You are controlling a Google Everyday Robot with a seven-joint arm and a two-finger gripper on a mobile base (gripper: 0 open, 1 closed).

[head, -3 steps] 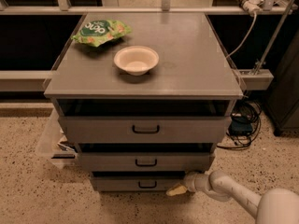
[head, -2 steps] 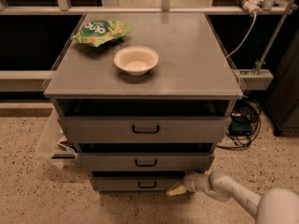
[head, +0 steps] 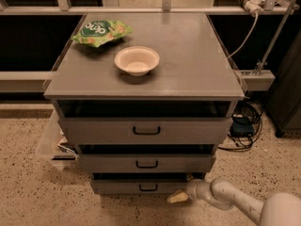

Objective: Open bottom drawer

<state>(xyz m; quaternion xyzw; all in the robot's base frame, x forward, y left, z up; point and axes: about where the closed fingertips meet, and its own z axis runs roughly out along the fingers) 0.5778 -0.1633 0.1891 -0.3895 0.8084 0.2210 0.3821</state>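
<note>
Arm [head: 235, 202] comes in low from bottom right; gripper [head: 178, 197] near the floor, just beside the right end of the bottom drawer [head: 117, 187], right of its black handle [head: 148, 188]. It's spread open; can't tell if it's touching the front; nothing visibly held. 3 grey drawers stacked: bottom, middle drawer [head: 108, 164], top drawer [head: 94, 132]. Clear bin [head: 49, 142] left, cables [head: 244, 126] right. On the cabinet top [head: 197, 65]: 1 bowl [head: 137, 60], 1 green snack bag [head: 101, 32] behind it
</note>
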